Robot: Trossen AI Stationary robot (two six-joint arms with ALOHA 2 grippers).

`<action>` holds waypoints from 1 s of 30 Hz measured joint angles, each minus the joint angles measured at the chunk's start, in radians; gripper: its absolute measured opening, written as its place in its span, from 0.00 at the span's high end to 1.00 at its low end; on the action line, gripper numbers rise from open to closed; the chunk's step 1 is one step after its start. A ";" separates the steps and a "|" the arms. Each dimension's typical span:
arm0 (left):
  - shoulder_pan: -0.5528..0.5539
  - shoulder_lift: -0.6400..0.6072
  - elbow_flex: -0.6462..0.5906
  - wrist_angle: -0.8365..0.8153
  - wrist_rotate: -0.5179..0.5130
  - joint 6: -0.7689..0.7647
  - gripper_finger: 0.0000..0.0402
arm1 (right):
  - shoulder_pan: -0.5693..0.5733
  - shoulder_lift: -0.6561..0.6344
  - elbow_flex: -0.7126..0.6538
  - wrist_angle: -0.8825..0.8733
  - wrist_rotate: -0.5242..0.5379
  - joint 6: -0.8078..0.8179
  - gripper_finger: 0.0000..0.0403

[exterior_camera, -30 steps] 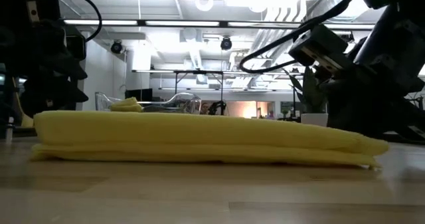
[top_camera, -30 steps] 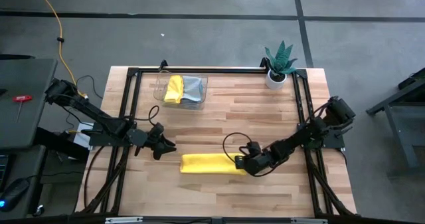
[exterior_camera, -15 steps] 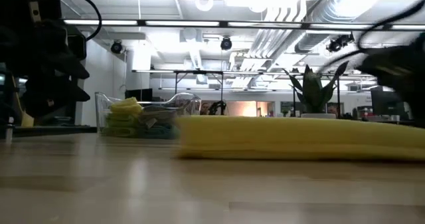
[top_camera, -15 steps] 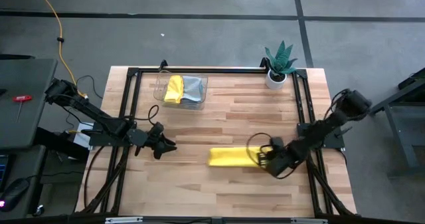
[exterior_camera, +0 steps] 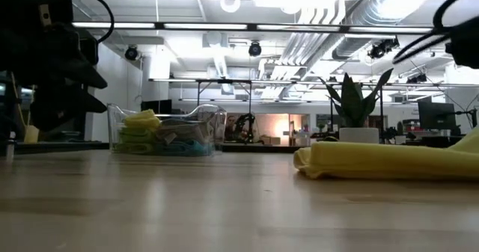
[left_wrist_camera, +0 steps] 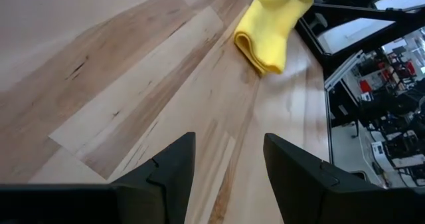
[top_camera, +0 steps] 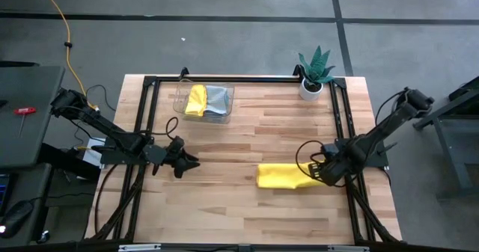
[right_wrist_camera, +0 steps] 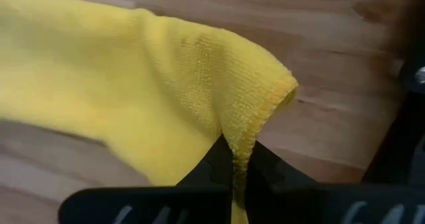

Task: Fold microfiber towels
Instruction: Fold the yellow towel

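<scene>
A folded yellow microfiber towel (top_camera: 278, 176) lies flat on the wooden table, toward its right edge; it also shows in the low view (exterior_camera: 389, 161) and the left wrist view (left_wrist_camera: 269, 28). My right gripper (top_camera: 320, 175) stands at the towel's right end, shut on it. My left gripper (top_camera: 191, 162) waits open near the table's left edge, fingers (left_wrist_camera: 166, 177) apart over bare wood, far from the towel. More towels, one yellow and one grey, lie in a clear tray (top_camera: 223, 102) at the far left. My right gripper (right_wrist_camera: 234, 159) pinches a raised fold at the towel's right end (right_wrist_camera: 247, 132) between its two fingers. The fingers come from above, pointing steeply down. That end is pulled up a little (exterior_camera: 470, 141); the rest of the towel lies flat on the table.
A potted plant (top_camera: 315, 74) stands at the far right corner. The black frame rails (top_camera: 341, 132) run along the table's right and left sides, close to my right gripper. Bare wood lies between the two grippers.
My right gripper has gone toward the table's right edge and risen, tipping to point more steeply down. It has dragged the folded yellow towel along the table from the middle toward the right edge, with the towel's right end lifted and the rest sliding flat.
</scene>
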 joint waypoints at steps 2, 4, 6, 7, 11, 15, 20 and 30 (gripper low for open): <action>0.000 0.000 0.000 0.003 -0.015 0.014 0.58 | -0.010 -0.019 0.000 0.017 0.013 0.005 1.00; 0.000 0.000 0.000 0.018 -0.043 0.055 0.58 | -0.022 -0.032 0.000 0.058 0.046 0.007 1.00; 0.004 0.000 0.001 0.043 -0.070 0.119 0.58 | -0.037 -0.035 0.001 0.107 0.078 0.002 1.00; 0.010 0.000 0.001 0.054 -0.080 0.151 0.58 | -0.044 -0.035 0.001 0.132 0.091 -0.003 1.00; 0.061 0.019 0.020 0.050 -0.087 0.262 0.61 | -0.078 -0.023 0.002 0.201 0.124 -0.047 1.00; 0.119 0.110 0.089 0.050 -0.018 0.430 0.74 | -0.111 -0.019 0.002 0.242 0.138 -0.087 1.00; 0.170 0.333 0.244 0.052 0.064 0.635 0.97 | -0.145 -0.019 0.003 0.261 0.139 -0.132 1.00; 0.223 0.884 0.675 0.076 0.172 0.925 1.00 | -0.168 -0.019 0.003 0.339 0.175 -0.183 1.00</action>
